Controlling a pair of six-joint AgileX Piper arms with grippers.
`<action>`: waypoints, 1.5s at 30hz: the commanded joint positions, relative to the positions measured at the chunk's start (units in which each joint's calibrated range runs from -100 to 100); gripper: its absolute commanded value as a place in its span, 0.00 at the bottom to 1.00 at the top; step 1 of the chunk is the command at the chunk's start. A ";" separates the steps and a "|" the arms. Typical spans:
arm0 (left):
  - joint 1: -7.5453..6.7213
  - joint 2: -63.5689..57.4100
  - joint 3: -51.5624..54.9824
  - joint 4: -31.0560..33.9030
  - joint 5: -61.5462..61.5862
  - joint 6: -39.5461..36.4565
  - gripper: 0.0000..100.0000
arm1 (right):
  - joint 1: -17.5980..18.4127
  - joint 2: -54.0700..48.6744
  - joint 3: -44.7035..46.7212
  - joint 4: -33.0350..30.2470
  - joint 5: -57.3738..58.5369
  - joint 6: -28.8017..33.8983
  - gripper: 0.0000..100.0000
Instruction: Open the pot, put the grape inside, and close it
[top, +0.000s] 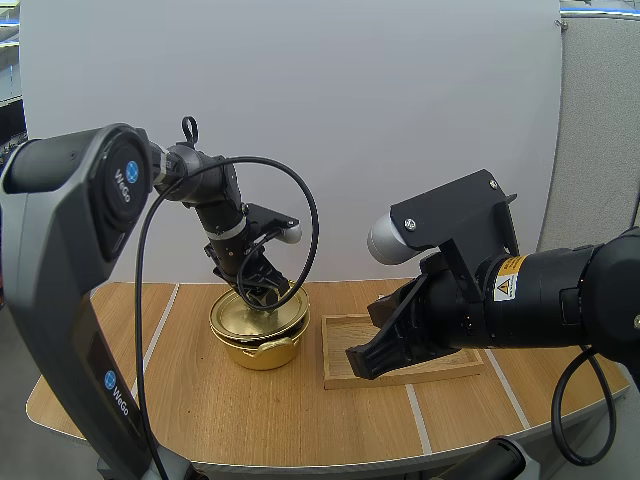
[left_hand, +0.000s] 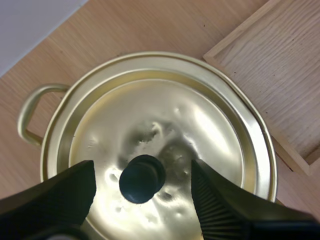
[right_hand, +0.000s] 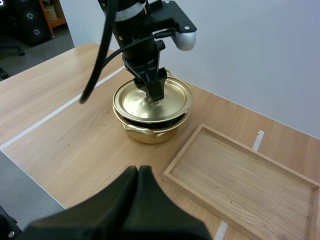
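Gold pot left of the wooden tray, lid on; black knob between spread fingers of left gripper, unpinched; best to keep it open, lift it clear; right gripper pressed together above the tray's near side

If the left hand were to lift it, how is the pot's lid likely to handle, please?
The lid looks thin, dented metal: probably light and rigid. Its shiny surface seems slippery, so the black knob between the open left hand's fingers is likely the surest hold.
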 joint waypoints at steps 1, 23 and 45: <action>-0.19 -8.04 -2.30 0.01 4.79 0.03 0.90 | -0.19 0.02 0.01 -0.21 0.28 -0.36 0.00; -0.19 -33.24 -18.75 -1.07 20.31 0.03 0.90 | -0.19 0.02 0.01 -0.21 0.28 -0.36 0.00; -0.19 -54.73 -35.37 0.66 21.82 -1.25 0.88 | -0.19 0.02 0.01 -0.32 0.24 -0.36 0.00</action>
